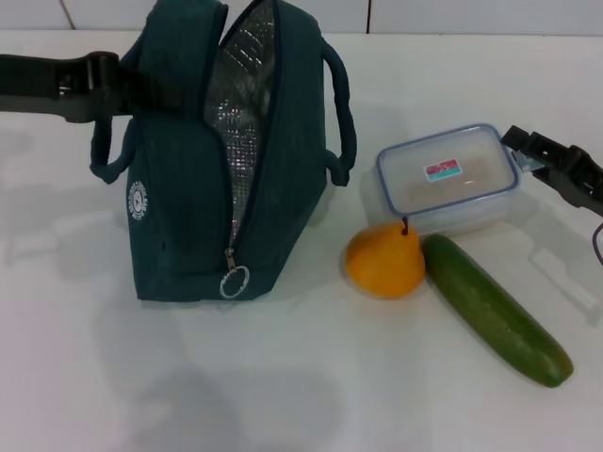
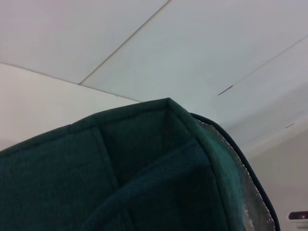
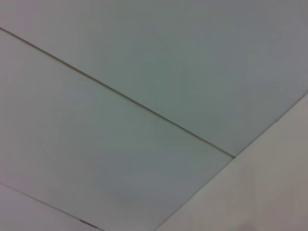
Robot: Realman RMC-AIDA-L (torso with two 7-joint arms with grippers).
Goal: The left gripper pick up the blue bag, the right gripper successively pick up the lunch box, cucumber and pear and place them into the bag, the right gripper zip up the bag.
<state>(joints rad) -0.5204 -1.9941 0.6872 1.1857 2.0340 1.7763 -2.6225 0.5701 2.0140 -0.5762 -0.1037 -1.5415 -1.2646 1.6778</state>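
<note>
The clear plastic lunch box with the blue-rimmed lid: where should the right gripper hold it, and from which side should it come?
Probably by the rim at the right end of the clear plastic lunch box with the blue-rimmed lid, coming from the right side. It lies flat, lid up. The orange-yellow pear and the dark green cucumber crowd its near side, so an approach from there looks awkward. The right gripper is already beside its right end.

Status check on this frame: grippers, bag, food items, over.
Left gripper at dark teal fabric bag, unzipped, upright. Right gripper beside clear blue-rimmed lunch box. Orange-yellow pear, green cucumber on table. Nothing blocking.
</note>
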